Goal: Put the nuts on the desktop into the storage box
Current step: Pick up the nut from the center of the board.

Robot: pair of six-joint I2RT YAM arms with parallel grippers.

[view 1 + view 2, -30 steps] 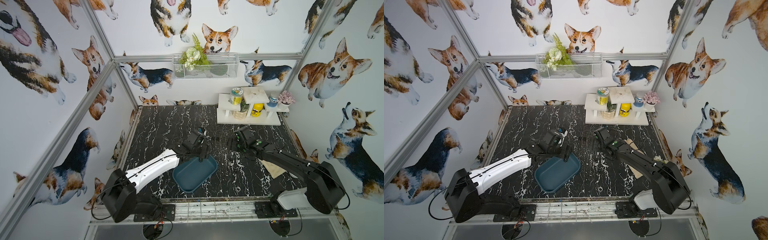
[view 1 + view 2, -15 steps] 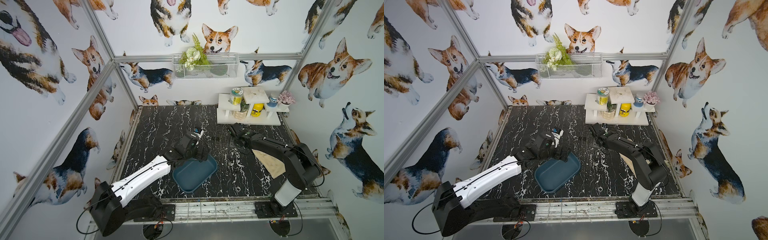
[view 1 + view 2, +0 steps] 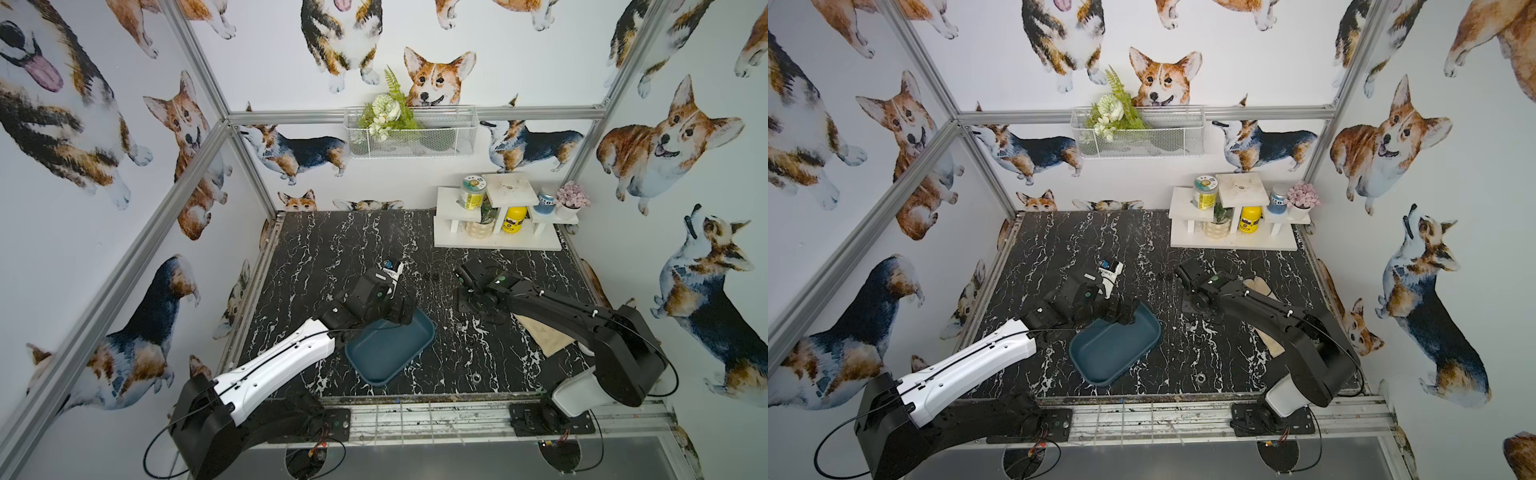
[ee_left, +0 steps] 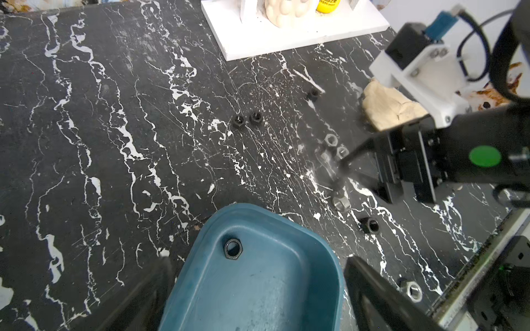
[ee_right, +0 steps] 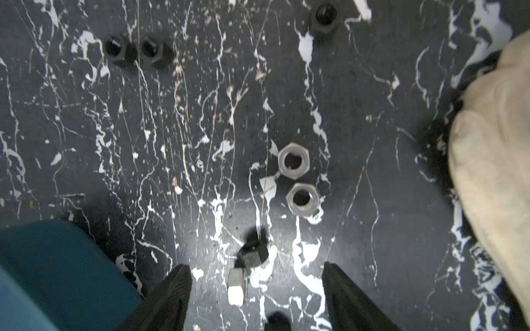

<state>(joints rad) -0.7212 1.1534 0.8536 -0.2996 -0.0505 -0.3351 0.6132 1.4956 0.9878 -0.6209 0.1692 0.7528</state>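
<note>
The teal storage box lies on the black marble desktop. One black nut rests inside it. My left gripper hangs open over the box's far end with nothing between its fingers. My right gripper is open low over the desktop, to the right of the box. A silver nut standing on edge and a black nut lie between its fingers, untouched. Two silver nuts and several black nuts lie beyond.
A beige glove lies right of the nuts, under the right arm. The white stepped shelf with jars stands at the back right. More nuts lie between the box and the front edge.
My left gripper has opened wide over the box's far end. The right arm has shifted its elbow, and its jaws have narrowed somewhat over the nuts beside the box.
</note>
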